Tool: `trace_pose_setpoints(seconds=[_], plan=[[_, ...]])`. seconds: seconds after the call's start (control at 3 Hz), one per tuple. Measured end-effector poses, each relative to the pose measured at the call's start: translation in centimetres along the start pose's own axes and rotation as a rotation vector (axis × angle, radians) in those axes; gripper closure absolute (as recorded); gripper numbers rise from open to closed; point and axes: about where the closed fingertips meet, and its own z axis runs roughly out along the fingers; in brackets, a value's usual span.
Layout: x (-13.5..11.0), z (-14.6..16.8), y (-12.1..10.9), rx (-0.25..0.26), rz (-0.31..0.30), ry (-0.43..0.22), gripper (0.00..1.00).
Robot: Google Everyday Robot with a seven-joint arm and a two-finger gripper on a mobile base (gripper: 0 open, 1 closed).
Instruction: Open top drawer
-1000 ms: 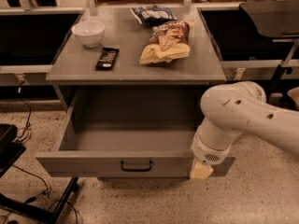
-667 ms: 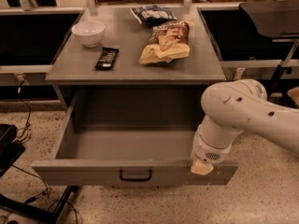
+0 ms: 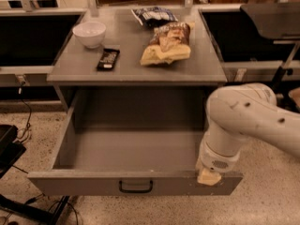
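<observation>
The top drawer [image 3: 93, 184] is a wide grey box with a flat front and a small black bar handle [image 3: 136, 187] at its centre. It stands pulled far out from under the grey cabinet top [image 3: 136, 64], and its plain inside shows empty. My white arm comes in from the right. Its gripper [image 3: 208, 176] sits at the right end of the drawer's front rim, a yellowish tip resting at the top edge of the front. The arm's wrist hides the rest of the gripper.
On the cabinet top lie a white bowl [image 3: 89, 33], a black bar-shaped packet [image 3: 108, 59], a brown chip bag [image 3: 166, 43] and a dark blue bag [image 3: 153, 16]. Black equipment [image 3: 9, 146] and cables sit on the floor at the left. Dark shelves flank the cabinet.
The drawer has slid further out toward the camera, and the gripper has moved with its front rim.
</observation>
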Motion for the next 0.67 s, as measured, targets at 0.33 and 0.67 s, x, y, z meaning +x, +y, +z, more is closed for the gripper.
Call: trace_pose_setpoints(seconds=[0.33,0.67], plan=[[0.0,0.0,-0.1,0.0,0.0,0.0,1.0],[0.9,-0.2,1.1,-0.025,0.014,0.022,1.0]])
